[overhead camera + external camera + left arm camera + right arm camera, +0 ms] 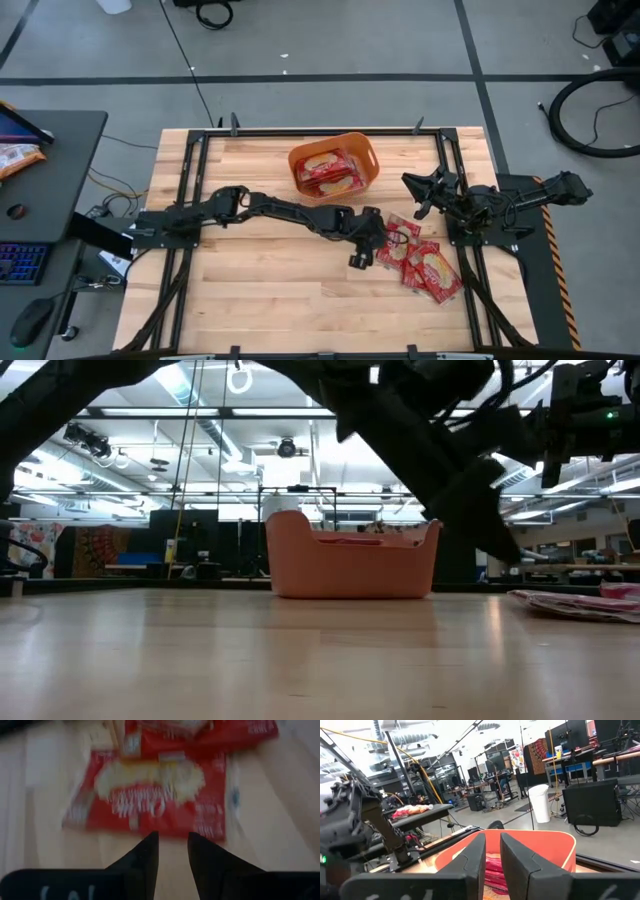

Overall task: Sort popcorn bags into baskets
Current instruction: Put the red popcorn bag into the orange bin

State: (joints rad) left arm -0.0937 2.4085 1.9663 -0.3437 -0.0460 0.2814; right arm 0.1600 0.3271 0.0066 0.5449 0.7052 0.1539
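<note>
Several red popcorn bags [428, 264] lie flat in an overlapping pile on the table's right half; the low view shows them at the right [580, 603]. More bags [328, 170] lie inside the orange basket [366, 146], which stands near the far edge [350, 565]. My left gripper [380, 243] hovers at the pile's left side, narrowly open [173, 842], with a bag [155, 790] just ahead of its fingertips. My right gripper [410, 192] waits raised to the right of the basket, pointing at it [492, 842] with a narrow gap between the fingers.
Black rails frame the table [250, 290]. The left arm [290, 212] stretches across the table's middle, just on the near side of the basket. A desk with a keyboard and mouse [40, 180] stands off the left edge. Bare wood lies on the near left.
</note>
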